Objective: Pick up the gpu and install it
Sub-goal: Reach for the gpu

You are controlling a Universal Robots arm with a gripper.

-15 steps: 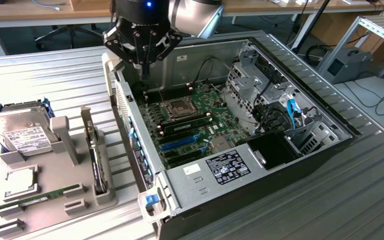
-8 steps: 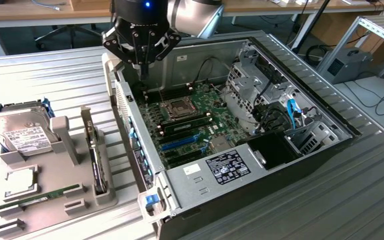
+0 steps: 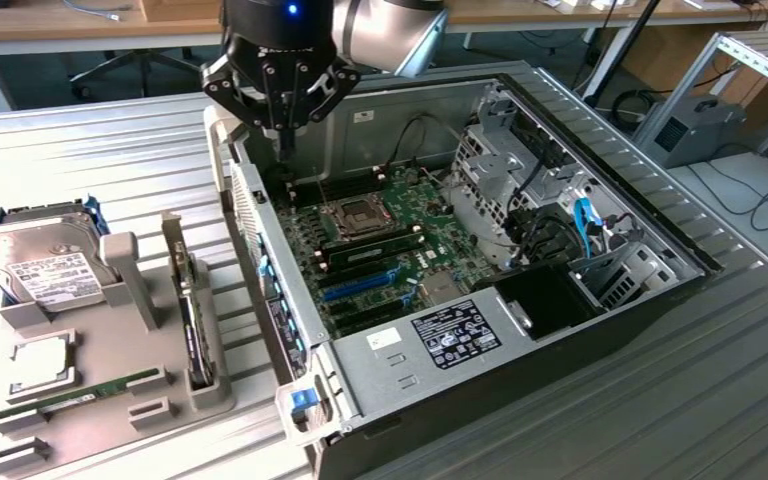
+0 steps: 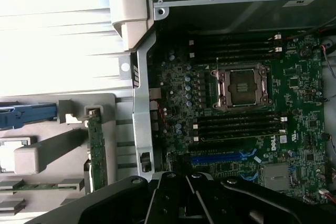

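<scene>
The gpu (image 3: 195, 330) stands on edge in a slot of the grey holder (image 3: 117, 420), dark and thin, with its silver bracket at the far end. In the wrist view the gpu (image 4: 96, 148) shows as a narrow green edge beside the case wall. My gripper (image 3: 284, 140) hangs above the far corner of the open computer case (image 3: 491, 330), on the exterior view's left side of the case. Its fingers are shut with nothing between them. It is well apart from the gpu. In the wrist view the gripper (image 4: 181, 182) is over the motherboard (image 4: 236, 129).
The holder also carries a hard drive (image 3: 37, 265), a square chip (image 3: 40, 365) and a RAM stick (image 3: 84, 392). Inside the case are the CPU socket (image 3: 357, 215), a blue expansion slot (image 3: 364, 285) and drive cages with cables (image 3: 544, 210). Ribbed metal tabletop surrounds everything.
</scene>
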